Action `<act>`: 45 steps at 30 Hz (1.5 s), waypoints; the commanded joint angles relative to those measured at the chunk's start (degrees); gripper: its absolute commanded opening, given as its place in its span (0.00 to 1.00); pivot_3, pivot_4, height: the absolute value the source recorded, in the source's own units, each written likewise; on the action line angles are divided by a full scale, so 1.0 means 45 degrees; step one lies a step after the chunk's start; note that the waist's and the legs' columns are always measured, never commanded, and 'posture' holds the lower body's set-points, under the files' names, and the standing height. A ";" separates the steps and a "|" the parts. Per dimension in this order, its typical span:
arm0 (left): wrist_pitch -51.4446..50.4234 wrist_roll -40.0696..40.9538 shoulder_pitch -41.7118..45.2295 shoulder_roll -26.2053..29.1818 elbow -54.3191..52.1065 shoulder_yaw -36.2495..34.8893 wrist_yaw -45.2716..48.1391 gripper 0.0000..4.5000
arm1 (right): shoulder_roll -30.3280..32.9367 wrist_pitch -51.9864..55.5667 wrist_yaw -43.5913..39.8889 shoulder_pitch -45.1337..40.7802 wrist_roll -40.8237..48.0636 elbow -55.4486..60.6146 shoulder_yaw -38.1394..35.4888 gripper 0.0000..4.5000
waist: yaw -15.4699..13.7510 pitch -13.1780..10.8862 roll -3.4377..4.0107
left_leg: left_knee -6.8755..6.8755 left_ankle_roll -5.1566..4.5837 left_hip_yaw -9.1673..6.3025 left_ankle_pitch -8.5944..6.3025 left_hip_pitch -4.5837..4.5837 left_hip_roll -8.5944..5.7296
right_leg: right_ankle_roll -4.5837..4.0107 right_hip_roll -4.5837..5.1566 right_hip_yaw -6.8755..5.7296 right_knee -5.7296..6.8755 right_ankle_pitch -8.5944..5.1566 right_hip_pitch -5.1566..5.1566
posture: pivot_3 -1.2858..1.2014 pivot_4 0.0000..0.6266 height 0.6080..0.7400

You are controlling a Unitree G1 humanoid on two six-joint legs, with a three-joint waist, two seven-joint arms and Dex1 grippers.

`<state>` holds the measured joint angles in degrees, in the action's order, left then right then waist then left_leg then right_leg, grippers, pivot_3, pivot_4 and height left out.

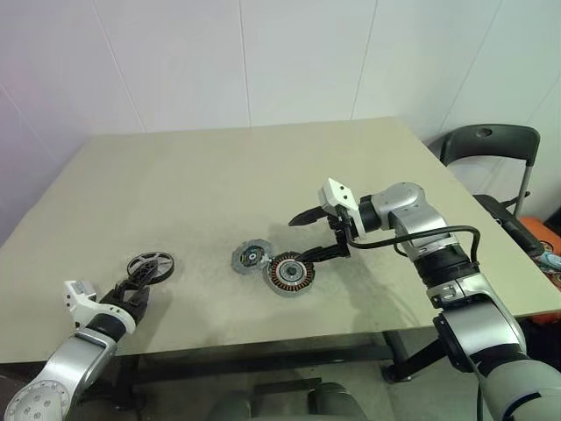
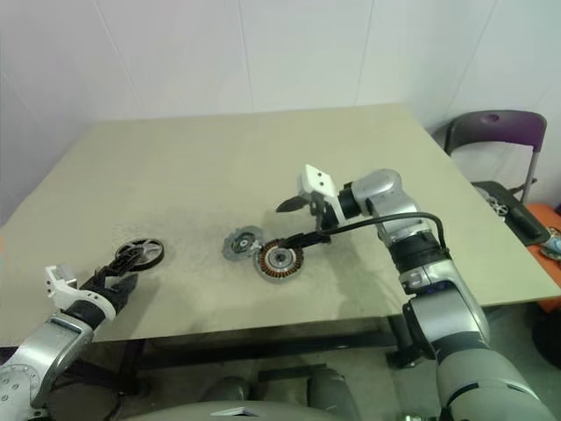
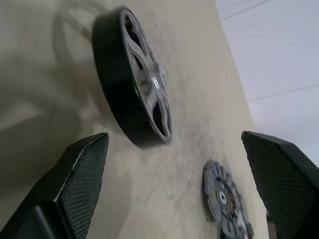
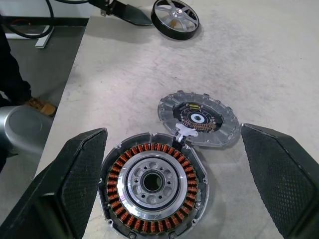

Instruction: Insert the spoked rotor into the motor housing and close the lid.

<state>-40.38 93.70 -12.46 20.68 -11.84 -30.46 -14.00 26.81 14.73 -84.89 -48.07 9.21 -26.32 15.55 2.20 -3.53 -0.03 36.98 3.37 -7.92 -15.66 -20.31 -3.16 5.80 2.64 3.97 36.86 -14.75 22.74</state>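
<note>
- Metal, stiff and probably weighty, the rotor (image 1: 150, 265) lies flat on the bench (image 1: 219, 175), well left of the housing (image 1: 290, 274); its dark rim looks the best hold.
- Left gripper (image 1: 130, 289), jaws open, sits just beside it.
- Right gripper (image 1: 320, 235), jaws wide open, hovers over the housing, with the lid (image 1: 249, 257) touching the housing's left edge.

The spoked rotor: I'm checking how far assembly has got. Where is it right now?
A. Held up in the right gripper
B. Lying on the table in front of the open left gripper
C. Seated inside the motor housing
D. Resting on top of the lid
B. The spoked rotor lies flat on the table just ahead of the open left gripper, well apart from the motor housing and the lid.
</note>
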 commanded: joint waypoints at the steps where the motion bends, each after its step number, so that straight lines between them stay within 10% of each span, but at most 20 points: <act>1: 0.0262 0.0290 0.0286 0.0048 -0.0081 -0.0323 -0.0377 1.00 | 0.0073 -0.0109 0.0056 -0.0098 0.0089 0.0375 -0.0149 0.99 | 0.0009 0.0000 0.0000 | -0.0002 0.0000 0.0000 0.0000 -0.0001 0.0000 | 0.0000 0.0000 0.0000 0.0000 0.0000 0.0003 | 0.52 0.00 1.00; 17: 0.0695 0.0955 0.0426 -0.0374 0.0146 -0.0220 -0.2137 1.00 | -0.0044 -0.0058 0.0236 -0.0004 0.0131 0.0548 -0.0119 0.99 | -0.0027 0.0000 0.0001 | -0.0002 0.0001 -0.0001 0.0001 0.0005 -0.0001 | 0.0000 0.0000 0.0000 0.0002 0.0000 -0.0002 | 0.52 0.00 1.00; 31: 0.0854 0.1744 0.0529 -0.0343 0.0344 -0.0247 -0.3387 0.11 | -0.0143 -0.0220 0.0382 0.0032 0.0113 0.0464 -0.0136 1.00 | -0.0001 0.0001 0.0002 | -0.0011 0.0001 0.0000 0.0000 0.0005 -0.0001 | 0.0001 0.0000 0.0001 -0.0012 0.0000 -0.0003 | 0.52 0.00 1.00; 45: -0.1355 0.2489 0.0013 0.0893 -0.2605 0.1913 0.0045 0.11 | 0.0428 -0.0243 0.0818 0.0150 0.0033 -0.0130 -0.0556 1.00 | -0.0190 -0.0007 -0.0007 | -0.0021 -0.0002 -0.0001 -0.0002 -0.0017 -0.0004 | -0.0001 0.0000 -0.0007 -0.0056 0.0001 -0.0001 | 0.52 0.00 1.00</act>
<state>-45.78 102.90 -13.45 23.52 -20.27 -22.69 -15.99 27.95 14.23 -81.76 -47.16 9.18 -26.90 14.98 1.34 -3.56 -0.06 36.87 3.36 -7.92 -15.67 -20.39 -3.18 5.80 2.64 3.94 36.60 -14.75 22.74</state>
